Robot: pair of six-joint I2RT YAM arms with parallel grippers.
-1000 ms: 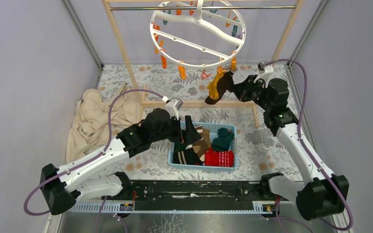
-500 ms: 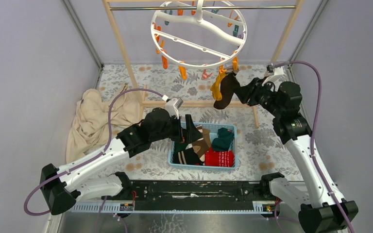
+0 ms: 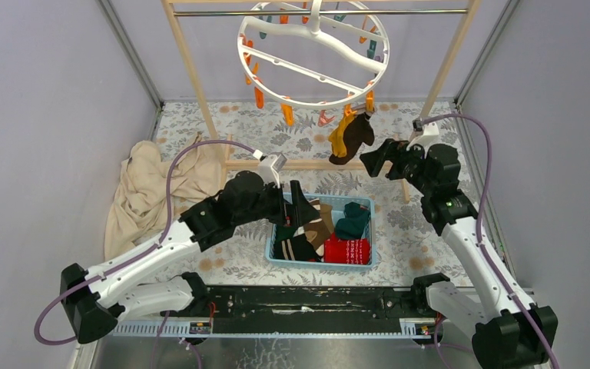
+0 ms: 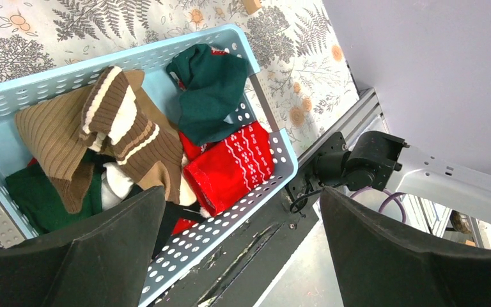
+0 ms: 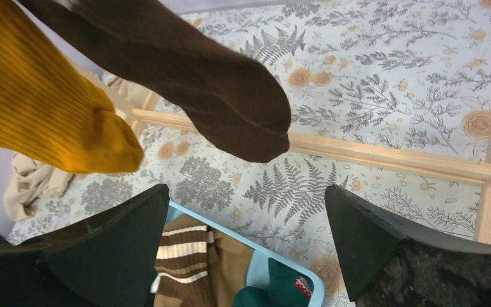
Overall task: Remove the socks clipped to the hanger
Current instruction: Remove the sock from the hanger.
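Right claw (image 3: 375, 158): jaws spread wide, empty, just right of and below the brown sock (image 3: 356, 137). That sock hangs long-axis downward beside the mustard sock (image 3: 338, 140), both clipped at the hanger's (image 3: 307, 103) near rim. Left claw (image 3: 301, 209): open, empty, over the basket (image 3: 369, 202), farther off.

Socks (image 3: 346, 250) in basket (image 3: 315, 264) at near middle, hanger (image 3: 315, 104) on rack (image 3: 192, 77) behind, cloth (image 3: 150, 188) left

Bright, even light; soft shadows; all 3 views sharp, no glare
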